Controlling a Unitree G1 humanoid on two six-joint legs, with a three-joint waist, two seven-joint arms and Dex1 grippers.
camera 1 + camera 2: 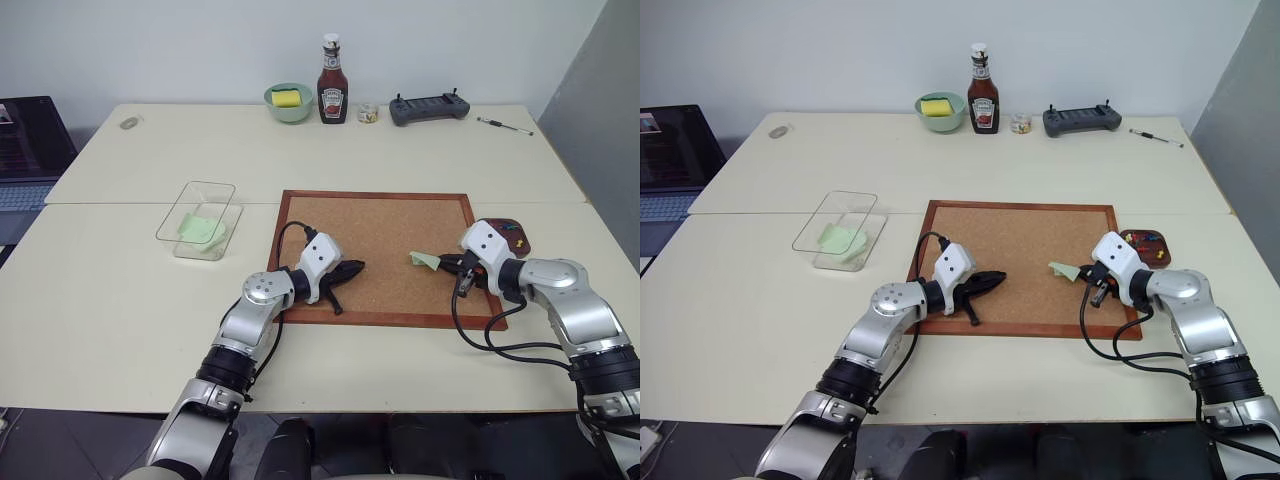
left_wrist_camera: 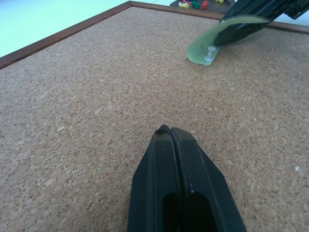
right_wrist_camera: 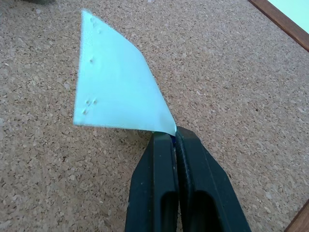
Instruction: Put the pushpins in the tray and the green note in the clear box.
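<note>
Cork board (image 1: 385, 250) lies on the cream table (image 1: 120, 300). Clear box (image 1: 199, 219), left of it, holds a green slip. Left gripper (image 2: 170, 131) rests pressed together, empty, on the cork. Left wrist view shows a white pin (image 2: 209, 53) under the green note (image 3: 116, 87); right wrist view shows the right gripper (image 3: 175, 137) pinching that note's corner. Tray (image 1: 1146, 246) at right holds pushpins (image 1: 1142, 238).

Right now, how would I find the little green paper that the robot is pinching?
Look at the big wood-framed cork board in the middle of the pale table. Near its right edge, the right gripper has its black fingers shut on a corner of the small pale green paper note. Unlike the other green slip lying in the clear plastic box, this one is lifted and curled.
</note>
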